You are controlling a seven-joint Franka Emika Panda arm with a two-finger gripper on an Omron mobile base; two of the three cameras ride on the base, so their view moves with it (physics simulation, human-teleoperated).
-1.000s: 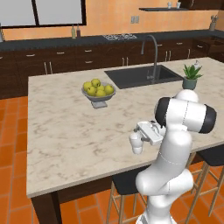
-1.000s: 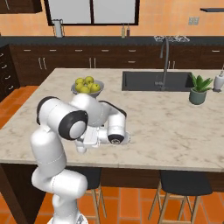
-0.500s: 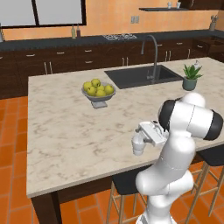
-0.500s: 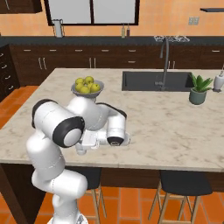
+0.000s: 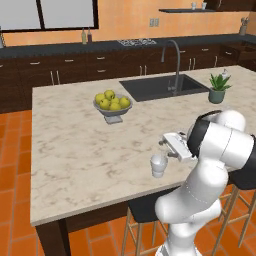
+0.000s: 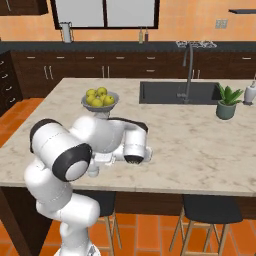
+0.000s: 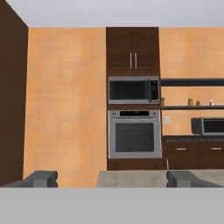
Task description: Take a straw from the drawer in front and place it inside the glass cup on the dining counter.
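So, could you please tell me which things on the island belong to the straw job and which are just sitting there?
For the job:
glass cup
dining counter
gripper, jaws apart, nothing visibly held

Lying about:
fruit bowl
potted plant
sink
faucet

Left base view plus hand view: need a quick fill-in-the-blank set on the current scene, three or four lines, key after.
1. The glass cup stands on the dining counter near its front ____.
2. The grey bowl holds yellow-green ____.
3. The end effector is beside the glass cup with its jaws ____.
4. In the hand view, the microwave sits directly ____ the oven.

Missing words: edge; fruit; open; above
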